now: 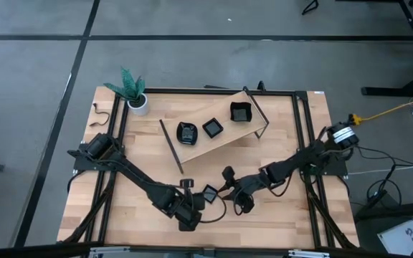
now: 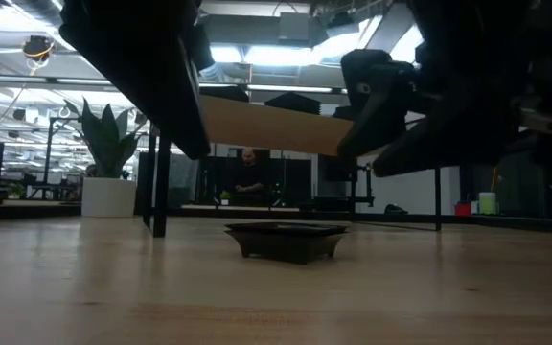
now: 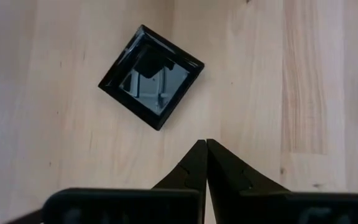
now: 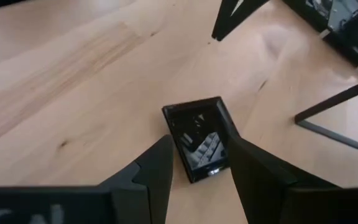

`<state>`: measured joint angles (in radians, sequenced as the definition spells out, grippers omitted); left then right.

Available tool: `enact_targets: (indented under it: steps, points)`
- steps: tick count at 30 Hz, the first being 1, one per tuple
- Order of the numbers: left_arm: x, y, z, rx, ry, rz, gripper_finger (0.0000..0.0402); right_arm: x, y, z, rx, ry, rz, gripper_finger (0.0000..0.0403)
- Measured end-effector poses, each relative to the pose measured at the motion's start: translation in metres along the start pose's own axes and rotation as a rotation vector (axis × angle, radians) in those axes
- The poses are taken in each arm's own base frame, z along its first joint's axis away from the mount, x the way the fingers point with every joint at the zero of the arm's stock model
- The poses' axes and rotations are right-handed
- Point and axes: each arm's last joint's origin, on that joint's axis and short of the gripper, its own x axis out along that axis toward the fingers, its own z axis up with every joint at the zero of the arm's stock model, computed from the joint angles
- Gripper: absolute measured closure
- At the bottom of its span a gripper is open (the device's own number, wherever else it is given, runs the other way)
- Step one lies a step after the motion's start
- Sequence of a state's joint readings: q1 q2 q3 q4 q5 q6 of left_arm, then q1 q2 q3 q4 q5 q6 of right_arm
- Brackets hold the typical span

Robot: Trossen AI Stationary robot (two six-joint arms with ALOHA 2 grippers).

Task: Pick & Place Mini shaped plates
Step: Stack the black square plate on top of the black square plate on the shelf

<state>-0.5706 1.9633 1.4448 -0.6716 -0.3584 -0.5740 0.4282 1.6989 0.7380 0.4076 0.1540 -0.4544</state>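
Black dish: square mini plate (image 4: 199, 138) flat on the wooden surface (image 1: 285, 129), between both claws.
Right claw (image 4: 197, 165): partly open, empty, straddling the dish.
Left claw (image 3: 206, 163): closed, empty, just beside.

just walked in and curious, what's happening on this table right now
A two-armed robot is moving small glossy black plates. Three of them already sit on a raised wooden shelf at the back of the table. One small square glossy black plate lies on the wooden table near the front. The right tool hovers open over it, not yet gripping. The left tool is shut and empty beside it.
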Motion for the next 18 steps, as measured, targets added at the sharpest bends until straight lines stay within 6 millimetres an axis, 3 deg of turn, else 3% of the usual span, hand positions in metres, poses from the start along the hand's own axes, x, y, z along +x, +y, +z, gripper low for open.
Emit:
enact_targets:
  steps: [12,18]
  points:
    - [0.0,0.001,0.0,0.01,-0.014,0.022,0.0399,0.013,0.006,-0.009,-0.06,0.029,0.011,0.0249]
    - [0.0,0.001,0.0,0.011,-0.019,0.031,0.0398,0.031,0.008,-0.004,-0.066,0.054,0.025,0.0249]
